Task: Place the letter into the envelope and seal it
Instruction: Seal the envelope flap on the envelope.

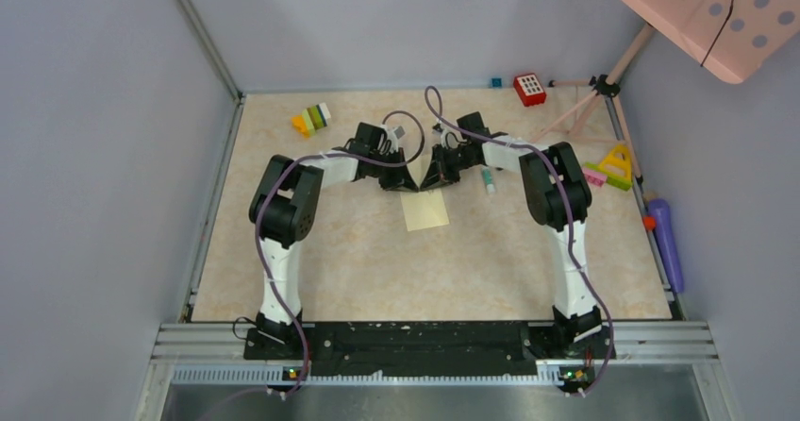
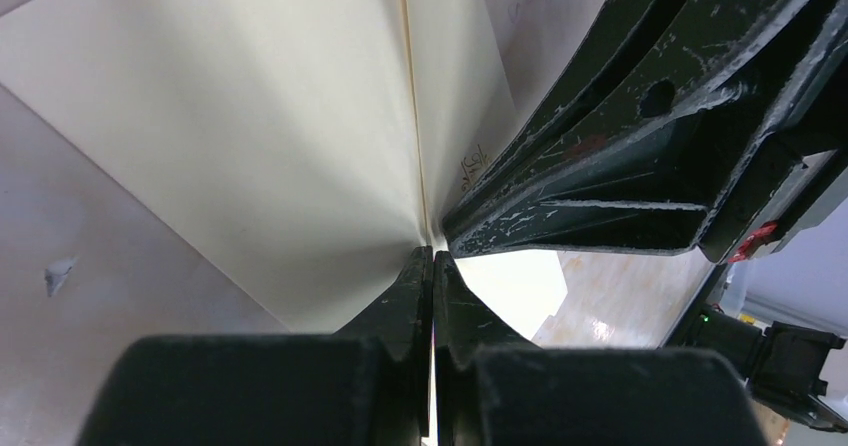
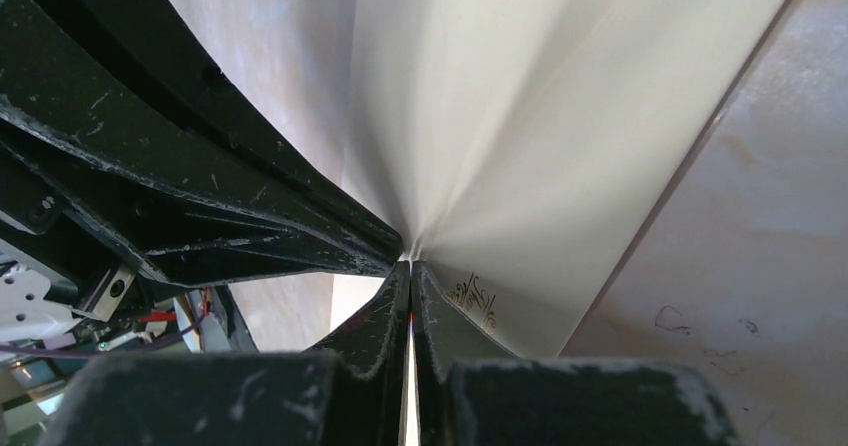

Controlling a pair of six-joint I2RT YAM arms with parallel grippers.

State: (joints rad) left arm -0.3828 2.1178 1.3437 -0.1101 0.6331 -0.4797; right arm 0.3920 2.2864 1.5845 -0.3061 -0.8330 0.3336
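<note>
The pale cream envelope (image 1: 425,210) lies on the tabletop midway between the arms. My left gripper (image 1: 408,183) and right gripper (image 1: 432,181) meet tip to tip over its middle. In the left wrist view the left gripper (image 2: 432,256) is shut on a raised fold of the cream paper (image 2: 280,136), with the right gripper's fingers (image 2: 620,166) just beside it. The right gripper (image 3: 410,264) pinches the same fold (image 3: 520,126) from the other side, next to a small gold script mark (image 3: 475,296). No separate letter shows.
A glue stick (image 1: 488,180) lies just right of the grippers. Coloured blocks (image 1: 311,119) sit at the back left and a red keypad toy (image 1: 529,89) at the back. A tripod (image 1: 594,91), a yellow triangle toy (image 1: 615,166) and a purple bottle (image 1: 665,242) line the right side.
</note>
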